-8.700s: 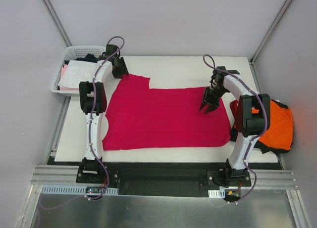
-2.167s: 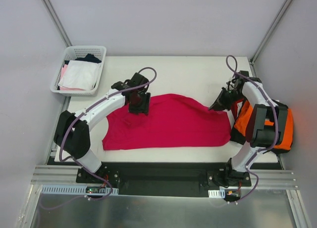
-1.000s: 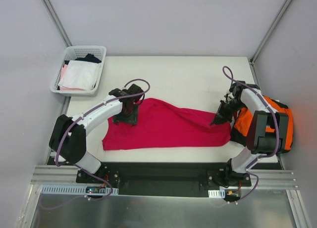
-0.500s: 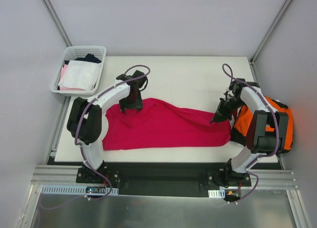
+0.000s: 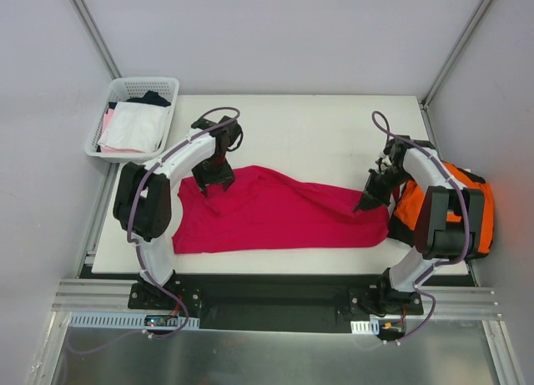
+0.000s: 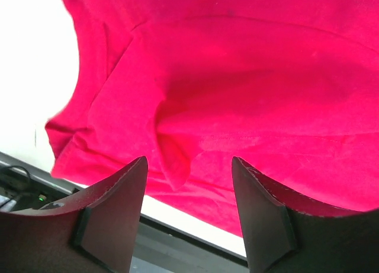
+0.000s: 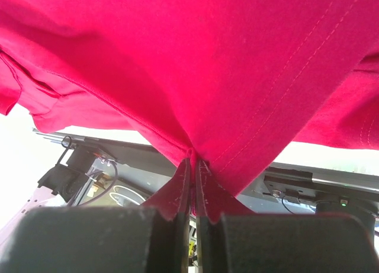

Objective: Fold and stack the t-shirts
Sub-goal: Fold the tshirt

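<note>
Crimson-magenta soft cloth t-shirt [image 5: 275, 214], judged light and limp, is spread beneath the left gripper [image 6: 188, 184], whose jaws stand apart and empty. One edge is pinched in the closed right gripper [image 7: 193, 166]. Folded edges are best pinched.

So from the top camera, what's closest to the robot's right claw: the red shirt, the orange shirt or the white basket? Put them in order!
1. The crimson t-shirt, spread across the middle. The right gripper is pinching its right end.
2. The orange t-shirt, just beyond the gripper on the right side.
3. The white mesh basket, away in the far-left corner.
</note>
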Robot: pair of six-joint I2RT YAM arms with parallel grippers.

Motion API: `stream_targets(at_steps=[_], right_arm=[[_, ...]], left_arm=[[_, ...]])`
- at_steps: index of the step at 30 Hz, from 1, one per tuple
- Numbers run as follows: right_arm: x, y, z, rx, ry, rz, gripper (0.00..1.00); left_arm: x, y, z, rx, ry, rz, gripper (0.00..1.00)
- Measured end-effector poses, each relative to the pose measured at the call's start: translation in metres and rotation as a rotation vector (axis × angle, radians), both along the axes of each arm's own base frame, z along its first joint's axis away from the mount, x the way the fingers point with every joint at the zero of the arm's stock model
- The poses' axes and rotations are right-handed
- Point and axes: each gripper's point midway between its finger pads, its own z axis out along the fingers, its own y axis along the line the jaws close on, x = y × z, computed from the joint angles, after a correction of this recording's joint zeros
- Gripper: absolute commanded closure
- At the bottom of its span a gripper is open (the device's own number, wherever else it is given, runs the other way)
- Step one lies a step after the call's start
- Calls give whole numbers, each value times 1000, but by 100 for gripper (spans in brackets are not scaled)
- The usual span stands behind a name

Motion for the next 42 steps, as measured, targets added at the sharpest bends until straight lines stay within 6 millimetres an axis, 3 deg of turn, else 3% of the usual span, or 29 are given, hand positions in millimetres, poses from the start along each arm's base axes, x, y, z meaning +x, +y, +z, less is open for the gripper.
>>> stream_targets(at_steps=[4, 8, 16, 20, 26, 28, 29, 31, 32, 35, 42], right_arm=[[-1, 2, 0, 0, 1, 9, 99], [-3, 5, -1, -1, 4, 22, 99], [-18, 5, -9, -4, 42, 37, 99], [-23, 5, -7, -5, 35, 44, 99], [-24, 4, -4, -6, 18, 49, 99], [-24, 4, -4, -6, 18, 49, 99], [-24, 4, -4, -6, 17, 50, 99], [-24, 4, -4, -6, 18, 50, 99], [-24, 4, -4, -6, 18, 50, 99], [-24, 4, -4, -6, 17, 52, 99], [-25, 4, -4, -6, 17, 52, 99]], left_arm=[[-9, 2, 8, -15, -18, 50, 41], [-32, 8, 11, -26, -4, 106, 41], [-62, 13, -9, -16, 76, 177, 41], [-63, 12, -18, -19, 71, 197, 42], [-49, 1, -28, -47, 22, 198, 45], [-44, -3, -35, -45, 26, 193, 50], [-41, -4, -39, -43, 30, 193, 58], [-35, -7, -46, -42, 31, 194, 87], [-32, -9, -48, -43, 29, 194, 91], [-27, -12, -52, -45, 25, 192, 98], [-25, -14, -51, -49, 19, 176, 98]])
